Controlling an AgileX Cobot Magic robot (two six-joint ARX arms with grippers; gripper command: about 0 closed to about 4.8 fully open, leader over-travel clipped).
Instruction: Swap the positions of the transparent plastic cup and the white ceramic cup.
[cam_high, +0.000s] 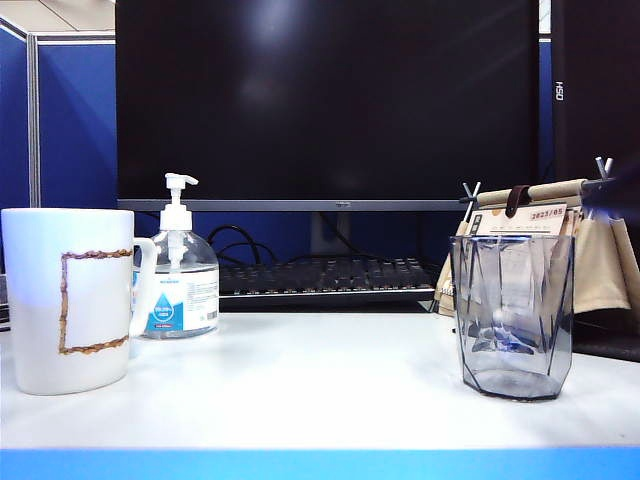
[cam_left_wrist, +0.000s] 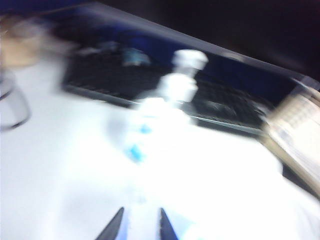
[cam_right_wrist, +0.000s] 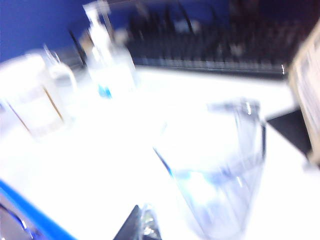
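We see the white ceramic cup (cam_high: 68, 298) standing upright at the far left of the white table (cam_high: 300, 385) in the exterior view, its handle turned toward the middle and a brownish rectangle outlined on its side. The transparent plastic cup (cam_high: 512, 315) stands upright well apart from it, on the right side of the same table, its faceted grey-tinted walls showing the things behind it. Just beside the white cup's handle, a little farther back, is a clear pump bottle (cam_high: 180, 275) with a blue label. Behind both cups a black keyboard (cam_high: 325, 278) lies under a large dark monitor (cam_high: 325, 100), and a tan desk calendar (cam_high: 545, 245) stands behind the plastic cup. Only a dark, blurred bit of the right arm shows at the right edge of the exterior view. In the blurred left wrist view, we make out the left gripper (cam_left_wrist: 137, 227) above the bare table, its two dark fingertips a small way apart with nothing between them, pointing toward the pump bottle (cam_left_wrist: 160, 107). In the blurred right wrist view, the right gripper (cam_right_wrist: 142, 225) shows only as dark tips pressed together and holding nothing, with the plastic cup (cam_right_wrist: 220, 170) standing close beside it and the white cup (cam_right_wrist: 32, 97) and pump bottle (cam_right_wrist: 107, 62) farther off.
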